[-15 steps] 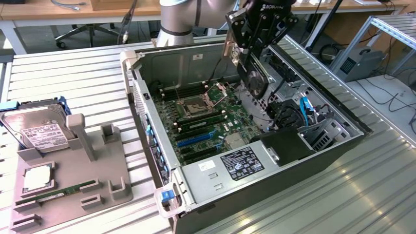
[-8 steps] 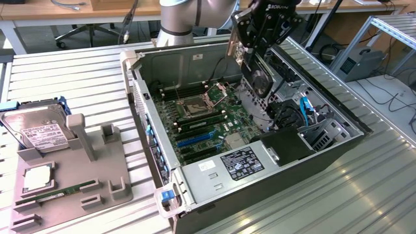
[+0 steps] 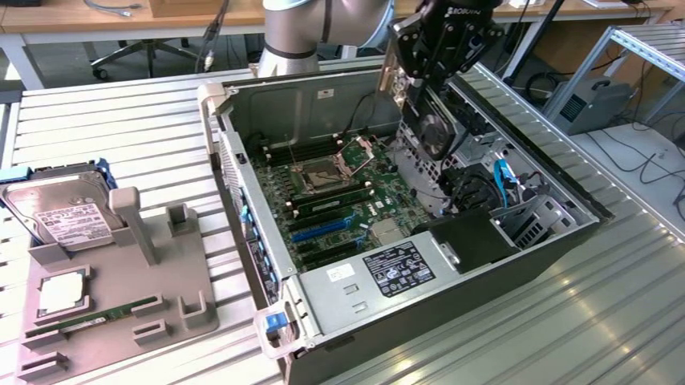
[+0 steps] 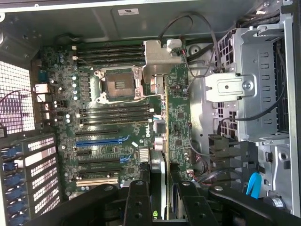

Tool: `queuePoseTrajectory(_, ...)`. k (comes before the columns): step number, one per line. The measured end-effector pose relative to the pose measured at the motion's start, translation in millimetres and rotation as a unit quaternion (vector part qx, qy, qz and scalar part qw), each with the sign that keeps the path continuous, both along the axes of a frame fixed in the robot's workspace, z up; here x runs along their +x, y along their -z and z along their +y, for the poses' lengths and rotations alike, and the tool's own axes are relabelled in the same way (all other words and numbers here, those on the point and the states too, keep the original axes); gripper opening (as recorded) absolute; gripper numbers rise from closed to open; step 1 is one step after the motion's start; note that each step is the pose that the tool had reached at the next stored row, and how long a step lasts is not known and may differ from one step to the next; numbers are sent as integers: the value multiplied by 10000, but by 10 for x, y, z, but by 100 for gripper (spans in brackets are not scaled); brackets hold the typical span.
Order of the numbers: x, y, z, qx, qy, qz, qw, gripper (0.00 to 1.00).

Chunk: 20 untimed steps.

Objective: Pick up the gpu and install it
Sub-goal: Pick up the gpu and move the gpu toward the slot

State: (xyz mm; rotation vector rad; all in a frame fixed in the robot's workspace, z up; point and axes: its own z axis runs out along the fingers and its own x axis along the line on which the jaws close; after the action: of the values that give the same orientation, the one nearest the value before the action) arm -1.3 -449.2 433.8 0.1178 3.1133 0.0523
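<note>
You will find the pincer (image 3: 419, 87) partly closed on the gpu (image 3: 434, 132), its fingers (image 4: 136, 200) clamping the card's upper edge from both faces. The card hangs on edge, fan side towards the exterior camera. It is held in the air above the open computer case (image 3: 249, 172), over the far right part of the motherboard (image 3: 332, 200) and close to the drive cage (image 4: 244, 94). In the wrist view it is seen edge-on, with its silver end bracket (image 4: 157, 59) at the far end. The card touches neither the board nor any slot. On the counter (image 3: 107, 120), at the exterior view's left, the grey parts holder (image 3: 118, 297) carries the hard drive (image 3: 59, 212) and the RAM stick (image 3: 91, 317), well apart from the work. I judge the pickup complete and the install step in hand, at the carry-and-align stage. The blue expansion slot (image 4: 101, 141) lies off to one side of the card's present line. In my judgement, seating calls for you to bring the card's lower edge over that slot, parallel to it, with the bracket towards the rear slot covers (image 4: 35, 169). The cables (image 3: 498, 180) beside the cage are a snag risk.
</note>
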Motion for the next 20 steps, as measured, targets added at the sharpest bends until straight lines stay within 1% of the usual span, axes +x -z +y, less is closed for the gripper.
queuePoseTrajectory(20,196,2,0,0,0,0,10000,27)
